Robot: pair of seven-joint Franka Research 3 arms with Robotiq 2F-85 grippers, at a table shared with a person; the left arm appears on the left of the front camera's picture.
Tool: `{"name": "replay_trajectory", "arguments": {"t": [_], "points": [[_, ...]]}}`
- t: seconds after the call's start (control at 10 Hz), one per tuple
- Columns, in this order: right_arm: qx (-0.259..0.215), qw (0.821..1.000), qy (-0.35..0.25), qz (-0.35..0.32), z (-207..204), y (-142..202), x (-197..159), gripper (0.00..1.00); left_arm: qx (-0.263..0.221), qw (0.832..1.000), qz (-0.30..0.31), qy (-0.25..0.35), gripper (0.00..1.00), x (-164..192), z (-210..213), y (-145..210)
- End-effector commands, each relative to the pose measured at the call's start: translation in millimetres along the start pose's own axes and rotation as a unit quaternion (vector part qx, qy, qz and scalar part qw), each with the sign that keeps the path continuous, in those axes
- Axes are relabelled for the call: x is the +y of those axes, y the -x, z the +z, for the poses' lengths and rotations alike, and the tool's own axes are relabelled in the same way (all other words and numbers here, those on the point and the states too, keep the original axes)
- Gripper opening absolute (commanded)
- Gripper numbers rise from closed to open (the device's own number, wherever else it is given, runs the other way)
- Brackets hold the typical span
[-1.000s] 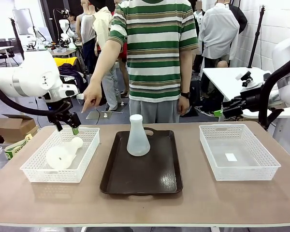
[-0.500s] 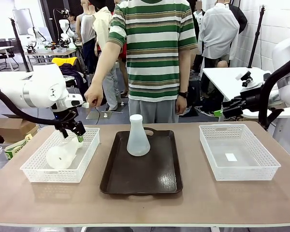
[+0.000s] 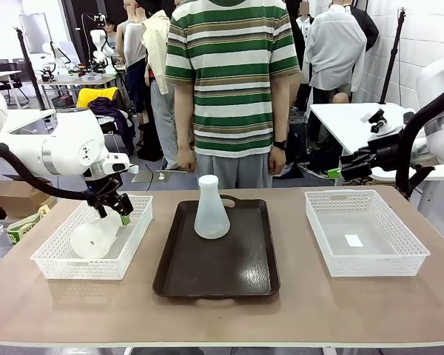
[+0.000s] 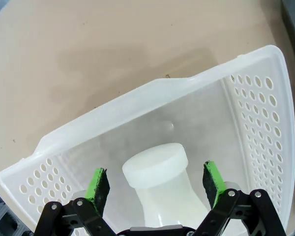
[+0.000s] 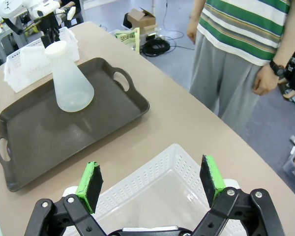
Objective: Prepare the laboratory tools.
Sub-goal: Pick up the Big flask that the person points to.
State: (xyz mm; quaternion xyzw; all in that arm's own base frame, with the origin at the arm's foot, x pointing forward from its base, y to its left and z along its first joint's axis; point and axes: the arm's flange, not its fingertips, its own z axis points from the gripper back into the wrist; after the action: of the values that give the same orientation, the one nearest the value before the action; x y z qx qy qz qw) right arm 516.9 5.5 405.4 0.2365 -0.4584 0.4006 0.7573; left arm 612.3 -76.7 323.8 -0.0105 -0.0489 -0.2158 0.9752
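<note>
The left tool [image 4: 156,183] stood spread astride the capped flask [image 4: 155,166] at the tray's [image 3: 216,268] nine o'clock, whose tapered neck looked liable to slip.

Inspection finding: no legible text, brand, number or sign in any view. One item noted: a small white slip [image 3: 354,240] lies on the floor of the white basket [image 3: 370,268] at the right end of the bench [image 3: 318,310]; whether it bears print cannot be made out.
</note>
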Motion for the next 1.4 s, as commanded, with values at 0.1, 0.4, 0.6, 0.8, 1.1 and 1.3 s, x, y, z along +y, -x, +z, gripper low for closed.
{"name": "replay_trajectory", "arguments": {"t": [0.1,0.4,0.6,0.8,1.1,1.3], "points": [[0.009,1.000,0.004,-0.006,0.4,-1.1,0.3,1.00,-0.003,1.000,0.002,-0.014,1.00,2.3,-1.0,-11.0],[0.009,1.000,0.004,-0.006,0.4,-1.1,0.3,1.00,0.004,1.000,0.003,-0.019,0.82,0.2,-2.7,-11.8],[0.009,1.000,0.004,-0.006,0.4,-1.1,0.3,1.00,0.006,1.000,0.001,-0.016,0.51,-2.8,-2.5,-12.4],[0.009,1.000,0.004,-0.006,0.4,-1.1,0.3,1.00,0.008,1.000,-0.005,-0.022,0.21,-8.8,1.5,-13.6],[0.009,1.000,0.004,-0.006,0.4,-1.1,0.3,1.00,0.005,1.000,0.001,-0.025,0.00,-10.6,4.6,-14.8],[0.009,1.000,0.004,-0.006,0.4,-1.1,0.3,1.00,0.015,1.000,0.017,0.007,0.00,-11.4,13.6,-8.5]]}}
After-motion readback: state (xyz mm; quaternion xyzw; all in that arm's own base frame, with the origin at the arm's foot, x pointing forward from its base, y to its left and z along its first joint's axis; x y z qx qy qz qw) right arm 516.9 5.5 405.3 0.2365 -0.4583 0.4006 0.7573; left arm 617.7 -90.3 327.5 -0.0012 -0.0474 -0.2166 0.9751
